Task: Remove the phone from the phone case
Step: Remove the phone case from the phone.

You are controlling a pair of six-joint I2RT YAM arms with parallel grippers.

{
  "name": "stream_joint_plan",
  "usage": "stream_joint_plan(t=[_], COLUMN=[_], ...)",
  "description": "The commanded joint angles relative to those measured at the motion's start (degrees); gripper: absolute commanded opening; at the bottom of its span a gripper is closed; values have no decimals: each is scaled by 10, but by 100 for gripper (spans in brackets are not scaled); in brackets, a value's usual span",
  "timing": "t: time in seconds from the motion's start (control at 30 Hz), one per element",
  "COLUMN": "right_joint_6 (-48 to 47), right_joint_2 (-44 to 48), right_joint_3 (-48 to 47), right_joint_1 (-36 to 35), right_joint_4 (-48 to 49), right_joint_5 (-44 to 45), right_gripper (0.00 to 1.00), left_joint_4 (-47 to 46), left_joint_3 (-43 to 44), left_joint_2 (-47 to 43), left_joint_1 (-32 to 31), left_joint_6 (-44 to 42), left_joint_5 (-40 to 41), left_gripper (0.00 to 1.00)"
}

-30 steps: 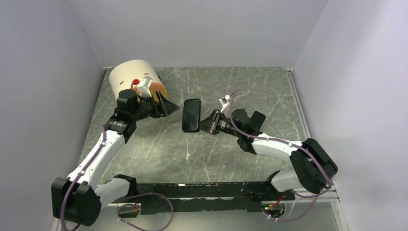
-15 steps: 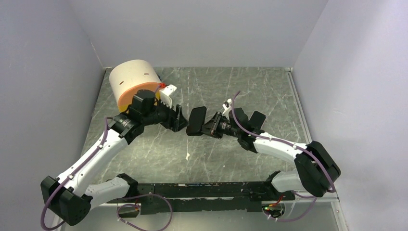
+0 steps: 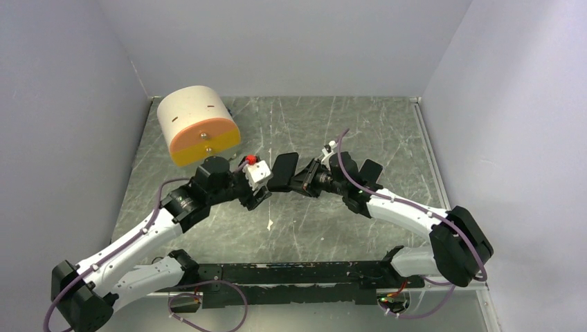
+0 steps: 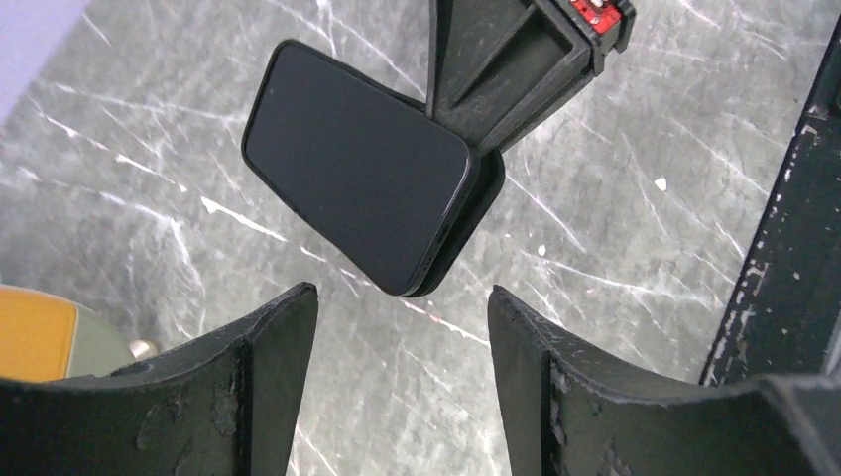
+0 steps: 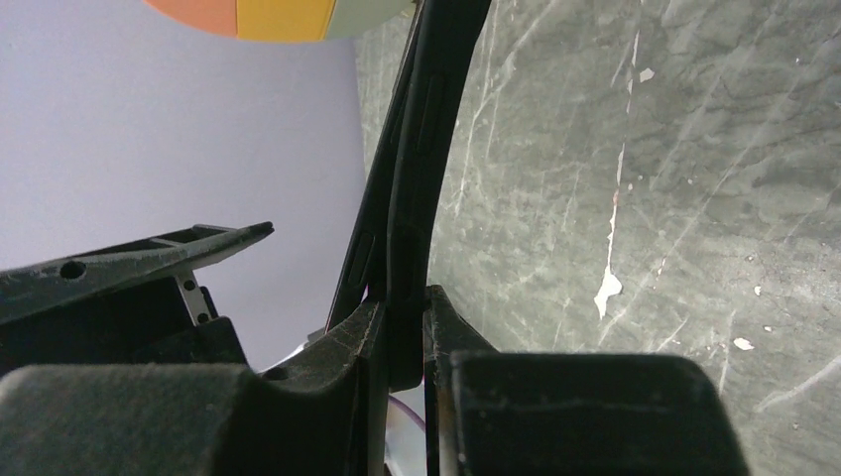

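Observation:
The black phone point(image 4: 357, 174) sits in its black phone case point(image 4: 479, 210), whose rim shows behind the phone's lower right edge. Both hang tilted above the table, at mid-table in the top view point(image 3: 284, 169). My right gripper point(image 3: 300, 179) is shut on the far end of the cased phone, and the right wrist view shows it edge-on point(image 5: 421, 149) between the pressed jaws point(image 5: 405, 307). My left gripper point(image 4: 400, 297) is open, and the phone's near corner hangs just beyond the gap, touching neither finger. From above, the left gripper point(image 3: 265, 187) is right beside the phone's left end.
A beige cylinder with an orange and yellow face point(image 3: 197, 124) lies at the back left of the grey marbled table point(image 3: 387, 131). A black rail point(image 3: 297, 273) runs along the near edge. Grey walls close in the left, back and right sides.
My left arm swung from beside the cylinder to the right and down, up to the phone, its jaws narrowing slightly. The right gripper tipped the phone from nearly face-up to a steeper tilt.

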State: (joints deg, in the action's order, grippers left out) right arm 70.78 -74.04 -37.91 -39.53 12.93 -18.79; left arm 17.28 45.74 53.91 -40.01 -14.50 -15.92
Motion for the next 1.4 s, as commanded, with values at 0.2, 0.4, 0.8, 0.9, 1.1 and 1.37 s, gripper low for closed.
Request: stream_joint_plan(t=[0.2, 0.4, 0.8, 0.9, 1.1, 1.37], right_joint_6=[29, 33, 36, 40, 37, 20], right_joint_2=[13, 13, 9, 10, 19, 10], right_joint_3=[-23, -20, -26, -25, -20, -18], right_joint_1=[-7, -12, -19, -22, -27, -27], right_joint_4=[81, 94, 109, 114, 114, 96], right_joint_5=[-12, -16, -30, -31, -23, 24], right_gripper=[0, 0, 0, 0, 0, 0], left_joint_4=[-167, -206, -249, -252, -252, -220], left_joint_3=[-56, -59, -84, -87, -77, -60], left_joint_2=[-6, 22, 51, 65, 84, 72], left_joint_1=[-38, -57, -89, -108, -118, -125], left_joint_6=[-97, -125, -181, -211, -231, -220], left_joint_5=[55, 78, 154, 190, 240, 237], left_gripper=[64, 62, 59, 59, 50, 7])
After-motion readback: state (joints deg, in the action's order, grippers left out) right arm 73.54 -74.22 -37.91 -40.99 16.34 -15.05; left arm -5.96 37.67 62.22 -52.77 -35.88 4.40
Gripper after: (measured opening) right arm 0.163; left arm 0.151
